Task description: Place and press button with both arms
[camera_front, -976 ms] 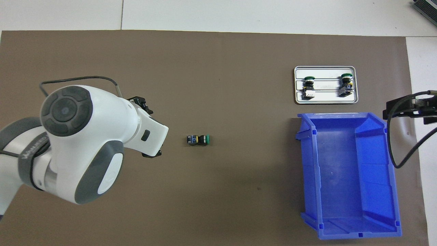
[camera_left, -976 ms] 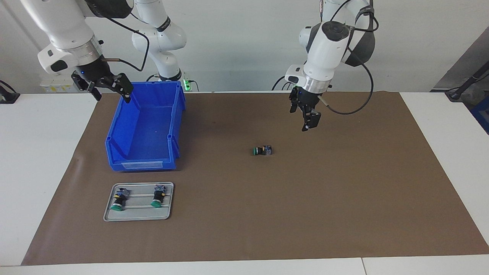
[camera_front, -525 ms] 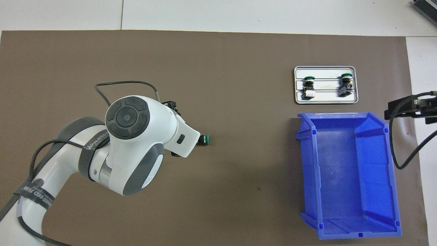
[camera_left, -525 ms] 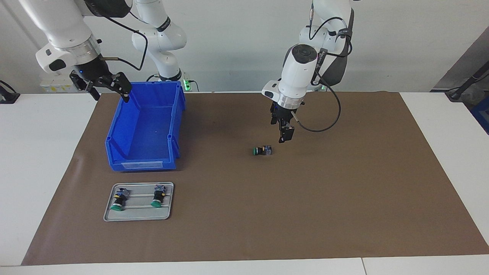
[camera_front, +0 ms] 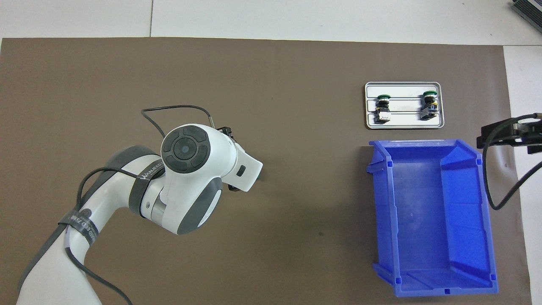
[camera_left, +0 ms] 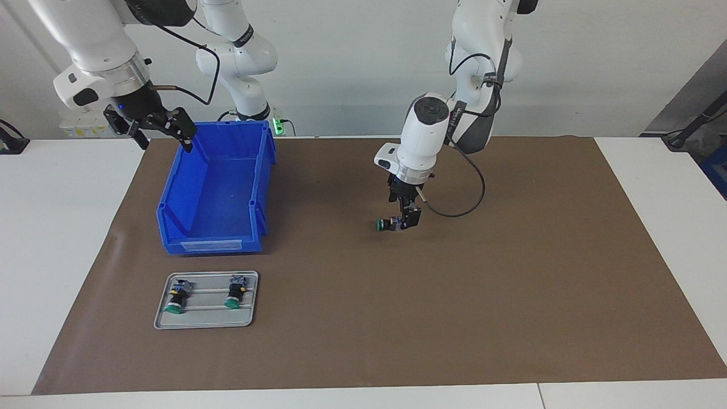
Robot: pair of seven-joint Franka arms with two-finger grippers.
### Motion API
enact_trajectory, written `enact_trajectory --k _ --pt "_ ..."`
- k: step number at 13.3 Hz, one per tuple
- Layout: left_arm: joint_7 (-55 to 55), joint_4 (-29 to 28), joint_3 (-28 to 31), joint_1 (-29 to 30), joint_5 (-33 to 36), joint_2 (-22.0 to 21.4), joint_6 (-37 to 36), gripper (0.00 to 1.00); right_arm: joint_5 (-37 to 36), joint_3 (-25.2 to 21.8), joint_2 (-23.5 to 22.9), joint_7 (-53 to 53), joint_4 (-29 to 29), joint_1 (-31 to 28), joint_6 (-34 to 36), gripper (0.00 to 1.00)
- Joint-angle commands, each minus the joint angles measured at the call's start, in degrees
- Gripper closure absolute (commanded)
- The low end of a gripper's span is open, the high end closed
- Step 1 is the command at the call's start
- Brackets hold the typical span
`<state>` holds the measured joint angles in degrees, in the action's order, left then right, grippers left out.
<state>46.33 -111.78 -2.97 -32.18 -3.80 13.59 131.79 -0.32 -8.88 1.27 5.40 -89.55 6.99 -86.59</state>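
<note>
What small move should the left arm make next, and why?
Probably move further down. The left gripper is still above the button lying on the mat, over its terminal block end, and not clearly gripping it. The right gripper waits over the blue bin.

Tray [camera_left: 250, 318] with two buttons [camera_left: 233, 296] lies farther from the robots than the bin [camera_left: 170, 227].

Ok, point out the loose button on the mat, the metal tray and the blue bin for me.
loose button [camera_left: 379, 225]: facing view, on its green cap.
metal tray [camera_left: 205, 322]: facing view, on the bare rim farthest from the robots.
blue bin [camera_front: 427, 203]: overhead view, on its bare floor.
</note>
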Motion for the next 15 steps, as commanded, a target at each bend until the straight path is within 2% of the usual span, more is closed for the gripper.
enact_trajectory --k 1,5,8,15 --pt "-3.7 0.9 1.1 -3.3 0.0 4.2 3.6 0.00 0.5 0.2 1.5 -1.4 -2.1 -0.3 -2.6 0.00" --pt "-5.1 -0.7 1.1 -3.8 0.0 4.2 5.1 0.00 0.5 0.2 1.5 -1.2 -2.4 -0.2 -3.1 0.00" --pt "-5.4 -3.8 1.2 -4.7 0.1 3.8 9.2 0.00 0.5 0.2 1.5 -1.1 -2.4 -0.2 -2.6 0.00" --pt "-6.4 -6.1 1.2 -4.9 0.1 3.5 11.6 0.00 0.4 0.2 1.5 -1.2 -2.5 0.1 -3.2 0.00"
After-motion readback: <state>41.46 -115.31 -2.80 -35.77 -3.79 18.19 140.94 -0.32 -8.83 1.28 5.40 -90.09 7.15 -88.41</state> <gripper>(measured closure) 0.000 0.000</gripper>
